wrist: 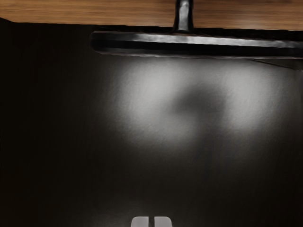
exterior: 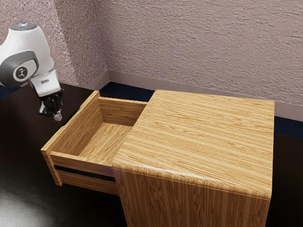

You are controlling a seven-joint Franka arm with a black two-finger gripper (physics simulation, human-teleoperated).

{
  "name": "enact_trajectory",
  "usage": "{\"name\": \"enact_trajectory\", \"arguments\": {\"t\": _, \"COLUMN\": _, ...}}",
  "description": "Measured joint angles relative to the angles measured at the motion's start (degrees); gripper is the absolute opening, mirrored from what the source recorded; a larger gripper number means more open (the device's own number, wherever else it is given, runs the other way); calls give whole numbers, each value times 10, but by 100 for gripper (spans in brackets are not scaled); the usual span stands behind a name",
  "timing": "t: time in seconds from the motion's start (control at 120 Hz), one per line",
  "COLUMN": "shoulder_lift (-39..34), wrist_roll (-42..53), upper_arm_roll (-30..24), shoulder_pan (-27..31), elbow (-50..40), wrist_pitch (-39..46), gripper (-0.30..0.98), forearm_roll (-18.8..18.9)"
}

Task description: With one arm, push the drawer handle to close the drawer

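Here's the gripper (exterior: 57,116), closed to a sliver, nothing held, near the black handle (wrist: 203,45), drawer (exterior: 84,161) wide out of its cabinet (exterior: 203,137), handle mostly hidden behind the drawer front in the exterior view
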Motion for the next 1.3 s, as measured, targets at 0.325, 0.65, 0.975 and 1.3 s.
{"name": "enact_trajectory", "arguments": {"t": 0.325, "shoulder_lift": -4, "wrist_roll": 57, "upper_arm_roll": -12, "shoulder_pan": -23, "elbow": -6, "wrist_pitch": -2, "gripper": -10, "forearm_roll": 13}}
{"name": "enact_trajectory", "arguments": {"t": 0.65, "shoulder_lift": -6, "wrist_roll": 91, "upper_arm_roll": -23, "shoulder_pan": -33, "elbow": -7, "wrist_pitch": -1, "gripper": -10, "forearm_roll": -11}}
{"name": "enact_trajectory", "arguments": {"t": 0.975, "shoulder_lift": -5, "wrist_roll": 111, "upper_arm_roll": -42, "shoulder_pan": -40, "elbow": -11, "wrist_pitch": 3, "gripper": -10, "forearm_roll": -43}}
{"name": "enact_trajectory", "arguments": {"t": 1.3, "shoulder_lift": -2, "wrist_roll": 120, "upper_arm_roll": -70, "shoulder_pan": -40, "elbow": -11, "wrist_pitch": 14, "gripper": -10, "forearm_roll": -79}}
